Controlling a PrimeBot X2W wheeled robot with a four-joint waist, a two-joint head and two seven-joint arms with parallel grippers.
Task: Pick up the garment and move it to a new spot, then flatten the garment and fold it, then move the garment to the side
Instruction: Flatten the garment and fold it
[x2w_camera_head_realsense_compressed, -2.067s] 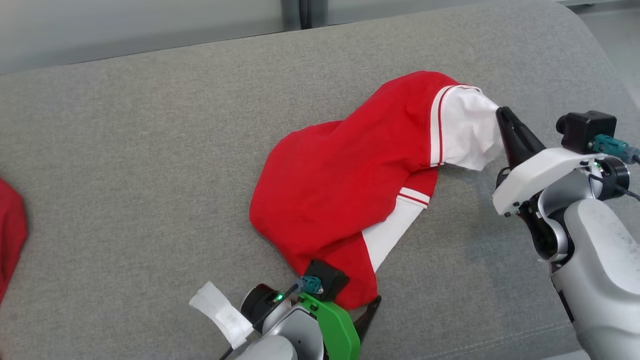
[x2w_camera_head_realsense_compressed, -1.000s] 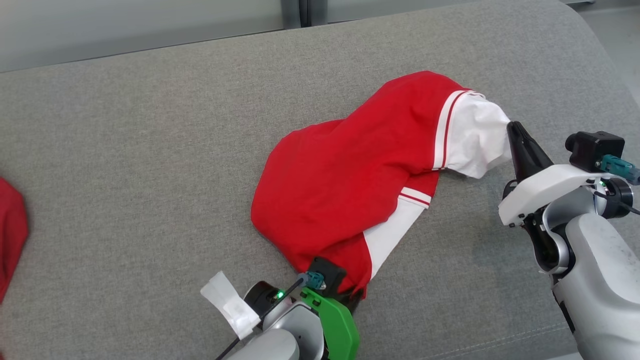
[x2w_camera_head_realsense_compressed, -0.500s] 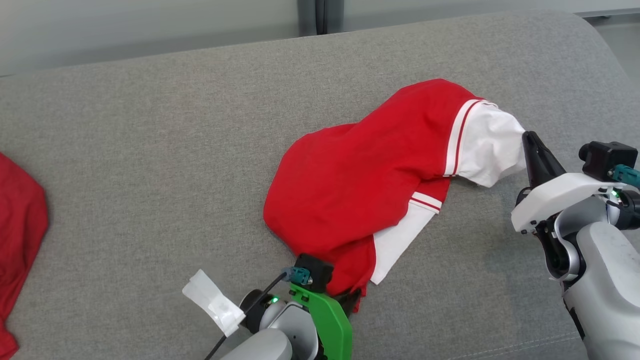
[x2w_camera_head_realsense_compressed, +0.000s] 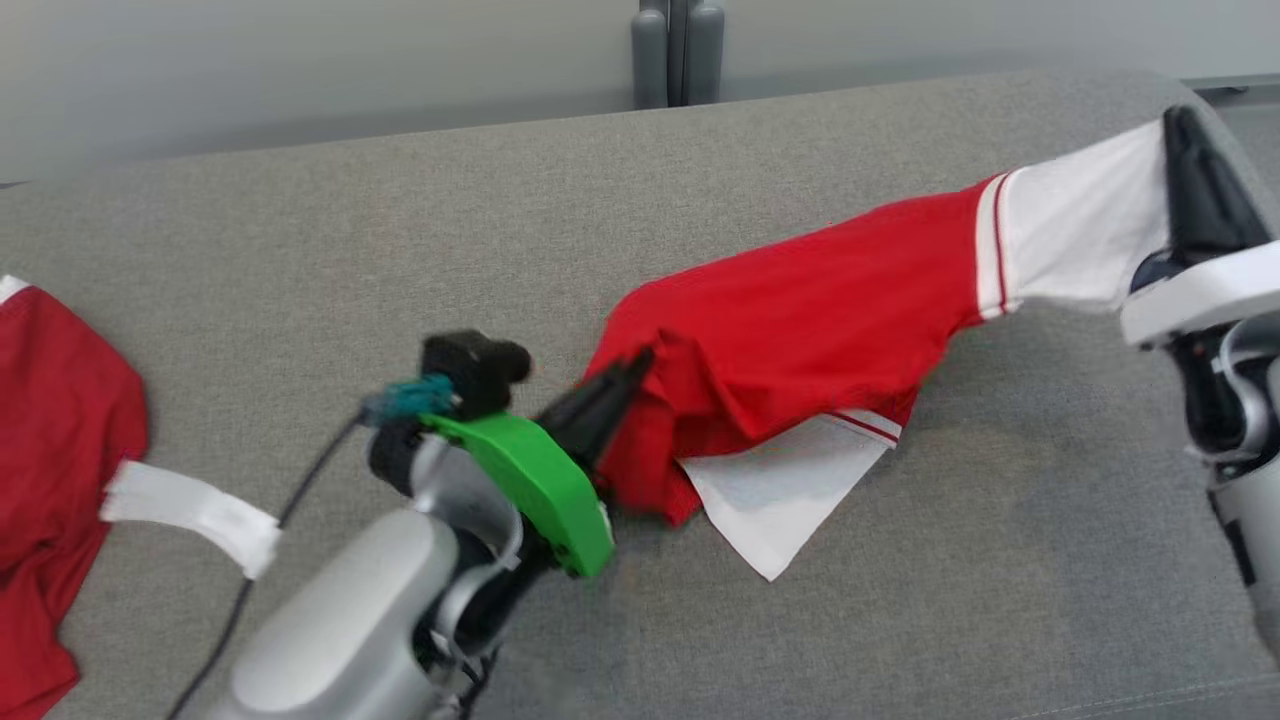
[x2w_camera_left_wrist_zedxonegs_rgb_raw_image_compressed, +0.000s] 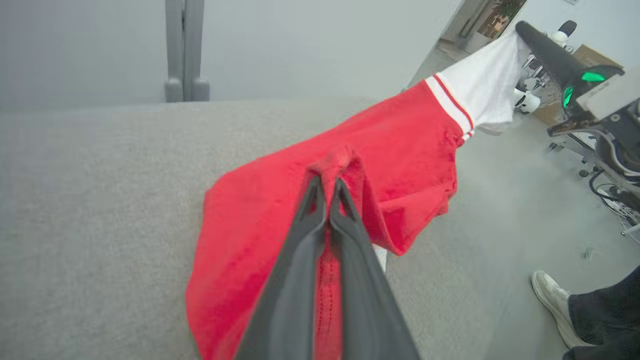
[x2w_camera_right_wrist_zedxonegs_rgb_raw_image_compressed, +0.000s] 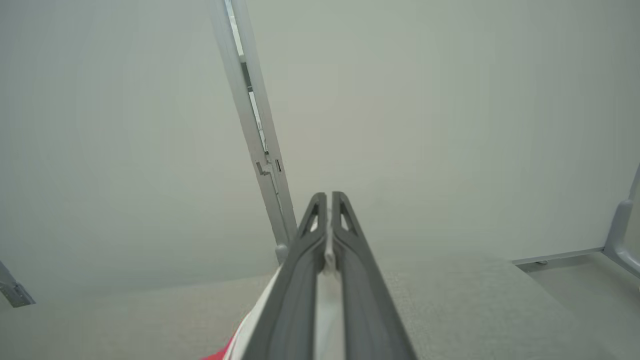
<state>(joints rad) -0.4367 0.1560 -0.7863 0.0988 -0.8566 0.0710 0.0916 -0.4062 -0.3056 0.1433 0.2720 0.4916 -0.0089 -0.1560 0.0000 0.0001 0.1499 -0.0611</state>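
Over the middle of the grey cushion (x2w_camera_head_realsense_compressed: 300, 250), carrying the garment (x2w_camera_head_realsense_compressed: 800, 330) as a slung band, with much of its red body still resting on the cushion. Pinched at the lower end by the left gripper (x2w_camera_head_realsense_compressed: 625, 385), fingers pressed together on a bunched ridge of red cloth. Pinched at the higher end by the right gripper (x2w_camera_head_realsense_compressed: 1185, 130), fingers closed on the white sleeve, up near the cushion's far right corner. Trailing one loose white flap (x2w_camera_head_realsense_compressed: 790, 500) down onto the cushion, beneath the red body.

Likely trouble, as a judgement:
- Slipping out of the left pinch if pulled tauter, with only a narrow fold gripped there.
- Dragging the white flap along the cushion and tucking it under, leaving a hidden crease to flatten out.
- Setting down too close to the cushion's right edge and sliding off toward the floor, where a person's shoe (x2w_camera_left_wrist_zedxonegs_rgb_raw_image_compressed: 550, 295) stands beside the cushion.
- Landing too far toward the cushion's left end and overlapping a second red garment (x2w_camera_head_realsense_compressed: 50, 420) lying there.

Lying with long axis diagonal across the cushion, from its middle out to its far right corner. Pointing the white sleeve end at that corner and upward, the bunched red end back at the cushion's middle and lower. Neither level nor flat; draped in folds below a fairly taut top edge.
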